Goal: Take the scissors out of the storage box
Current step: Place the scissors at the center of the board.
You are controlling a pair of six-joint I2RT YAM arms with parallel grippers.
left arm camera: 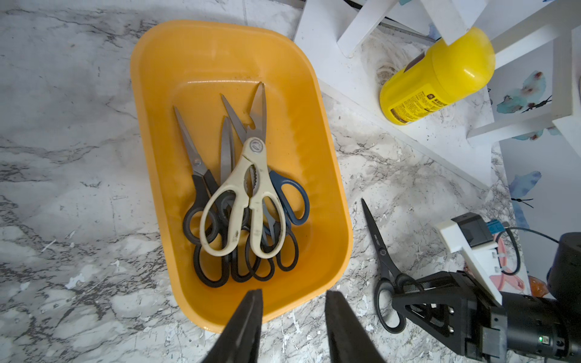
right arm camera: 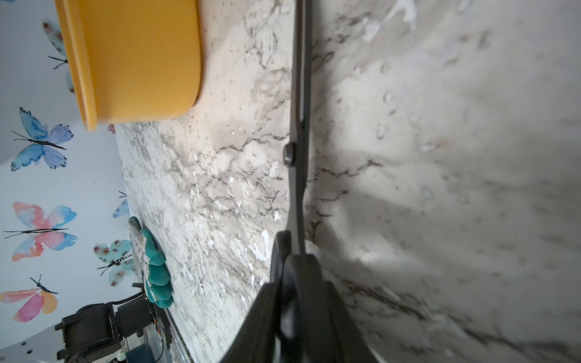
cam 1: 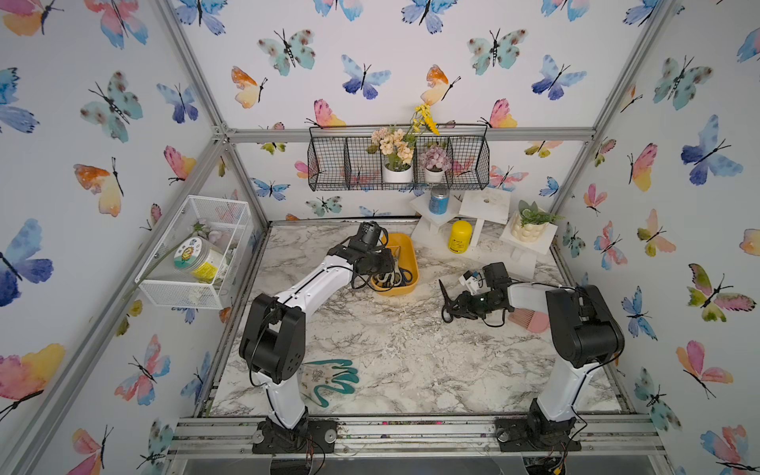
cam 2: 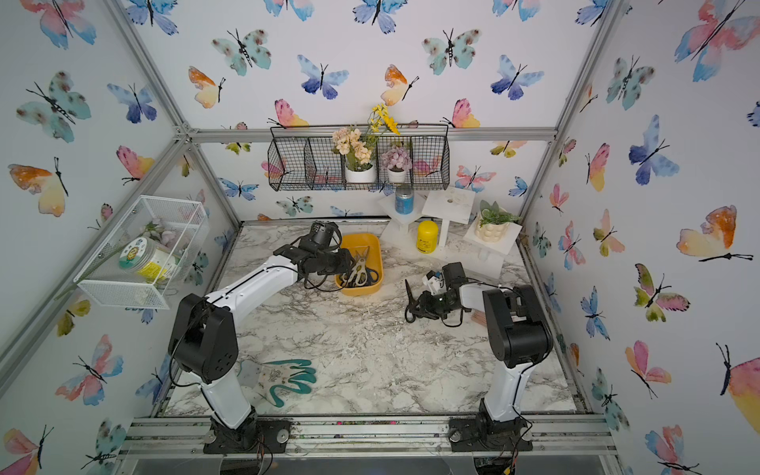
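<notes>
In a top view the left arm's wrist covers the 9 o'clock half of the storage box [cam 1: 409, 253], so its load shows poorly there. The left wrist view shows it whole. The box stands at about 12 o'clock of the table [cam 1: 411, 362] centre.

Inside, the cream shears [left arm camera: 248, 195] lie on top of a pile, blades pointing at the box's far wall. A blue-handled pair [left arm camera: 294, 195] and several black-handled pairs [left arm camera: 201, 185] lie beneath, their loops so tangled that I cannot count them surely.

The left gripper [left arm camera: 292, 294] hangs over the box's near rim, fingers spread with nothing between them. Only their tips show; the rest is cut off by the picture's edge.

The lone black scissors [left arm camera: 382, 251] lie on the marble at 4 o'clock of the box, blades shut, tip toward 12 o'clock. The right gripper [right arm camera: 298, 284] straddles their handle loop. The fingers are blurred and close to the lens, and I cannot tell whether they pinch the loop or merely flank it.

A pink brush [cam 1: 530, 323] at 3 o'clock is half hidden behind the right arm.

A strip of bare marble separates the box from the lone black scissors. A yellow bottle [left arm camera: 437, 75] and white stands [cam 1: 485, 205] crowd the 1 o'clock corner, and a teal item [cam 1: 333, 380] lies at 7 o'clock. Broad open marble runs from the middle toward 6 o'clock.
</notes>
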